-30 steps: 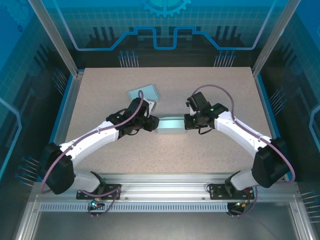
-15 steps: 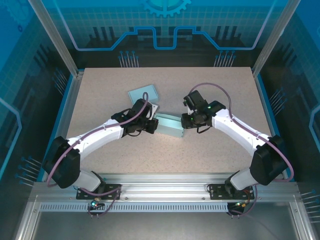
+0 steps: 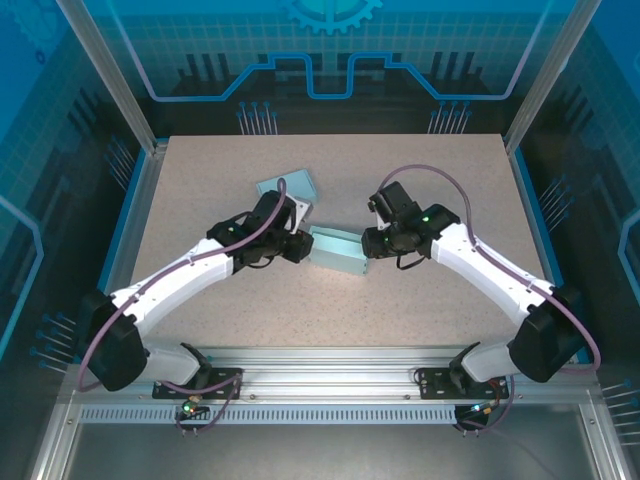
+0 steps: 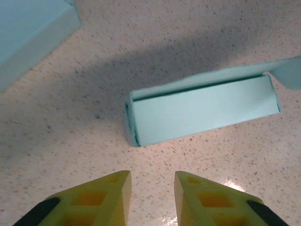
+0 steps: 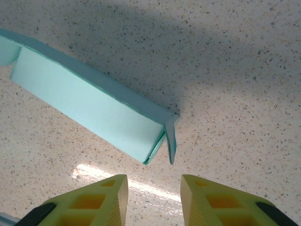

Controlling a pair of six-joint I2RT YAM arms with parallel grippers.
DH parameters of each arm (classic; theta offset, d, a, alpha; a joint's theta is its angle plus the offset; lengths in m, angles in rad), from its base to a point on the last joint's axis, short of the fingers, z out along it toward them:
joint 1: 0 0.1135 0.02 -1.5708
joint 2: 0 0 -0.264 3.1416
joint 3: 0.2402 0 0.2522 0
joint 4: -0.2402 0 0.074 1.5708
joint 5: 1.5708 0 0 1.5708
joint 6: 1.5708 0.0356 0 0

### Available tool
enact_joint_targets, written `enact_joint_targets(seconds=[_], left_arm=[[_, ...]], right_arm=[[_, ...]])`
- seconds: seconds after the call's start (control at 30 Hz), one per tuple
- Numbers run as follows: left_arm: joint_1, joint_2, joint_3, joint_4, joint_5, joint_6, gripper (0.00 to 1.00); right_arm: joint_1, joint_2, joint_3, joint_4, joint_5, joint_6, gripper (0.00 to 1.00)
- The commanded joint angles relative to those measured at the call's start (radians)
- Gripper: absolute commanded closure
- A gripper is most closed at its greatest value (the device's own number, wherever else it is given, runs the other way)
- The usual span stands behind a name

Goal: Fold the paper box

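**Position.** The paper box (image 3: 338, 250) lies on the table (image 3: 420, 180) near its centre, left end slightly farther than right end. The left gripper (image 4: 151, 197) stands off the box's left end and the right gripper (image 5: 153, 197) off its right end. Both have fingers partly spread with nothing between them, and in the wrist views neither touches the box.

**Hazards.**
- Sliding: the box appears light and the tabletop smooth. A push from one end alone would likely shift or rotate it rather than fold anything.
- Loose end flap (image 5: 170, 136): it stands away from the right end. An approach that is off line could bend it outward or crush it.
- Left end: the seam looks slightly open (tuck depth cannot be judged). Pressure here may spread it.
- Creasing: pinching the thin wall mid-panel would probably dent it.
- The second teal box part (image 3: 288, 187) lies just beyond the left gripper on the far side, and a wide swing could knock it.

**Materials.** The box is thin matte teal card with crisp edges and a long, narrow body. The table is beige, speckled and faintly glossy, with glare near the fingertips. The fingers are yellow moulded plastic with hollow pockets and dark pads.
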Motion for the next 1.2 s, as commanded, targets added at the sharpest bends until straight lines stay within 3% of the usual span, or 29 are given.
enact_joint_targets(seconds=[0.0,0.33,0.73,0.97,1.17], left_arm=[[0.029,0.015,0.043,-0.031,-0.050,0.096,0.68],[0.042,0.137,0.078,0.039,-0.007,0.160,0.66],[0.045,0.198,0.098,0.061,-0.053,0.165,0.66],[0.050,0.233,0.103,0.072,-0.047,0.155,0.75],[0.050,0.246,0.107,0.074,-0.041,0.148,0.92]], right_arm=[[0.026,-0.011,0.023,-0.037,0.050,0.030,0.65],[0.069,0.055,0.021,-0.017,0.104,0.046,0.67],[0.072,0.115,0.050,-0.027,0.170,0.042,0.71],[0.073,0.137,0.056,-0.018,0.166,0.044,0.81],[0.073,0.135,0.059,0.005,0.130,0.052,0.87]])
